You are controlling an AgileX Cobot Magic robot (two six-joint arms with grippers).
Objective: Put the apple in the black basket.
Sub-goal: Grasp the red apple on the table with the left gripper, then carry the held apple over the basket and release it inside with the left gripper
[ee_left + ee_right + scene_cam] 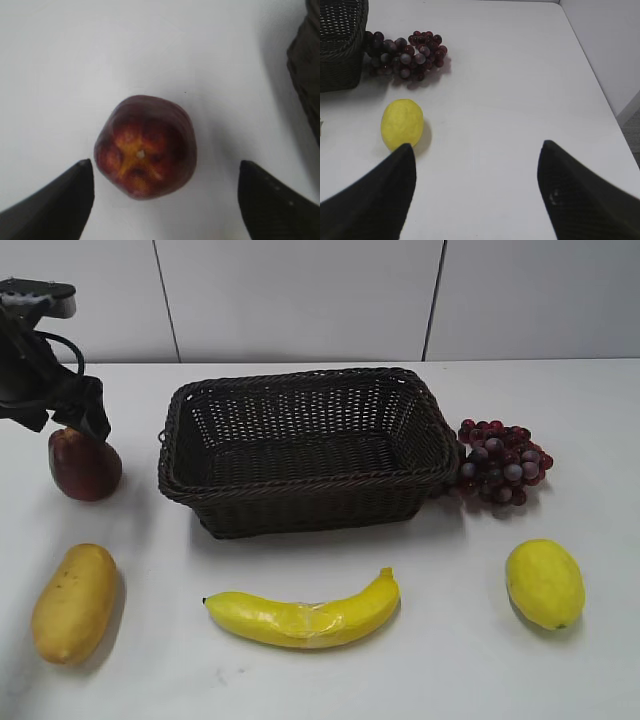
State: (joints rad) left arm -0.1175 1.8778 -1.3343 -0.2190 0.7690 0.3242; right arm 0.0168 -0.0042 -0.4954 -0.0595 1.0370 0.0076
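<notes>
The dark red apple (87, 469) stands on the white table at the far left, left of the black basket (305, 495). In the left wrist view the apple (145, 146) shows from above, dimpled top with a lighter patch. My left gripper (165, 172) is open above it, fingers on either side and apart from it, the apple nearer the left finger. In the exterior view the left gripper (75, 420) hangs over the apple's top. My right gripper (476, 150) is open and empty over bare table; it is outside the exterior view.
A cluster of purple-red grapes (503, 461) lies against the basket's right side. A lemon (544, 583) lies front right, a banana (305, 614) in front of the basket, a yellow mango (74, 602) front left. A wall stands behind the table.
</notes>
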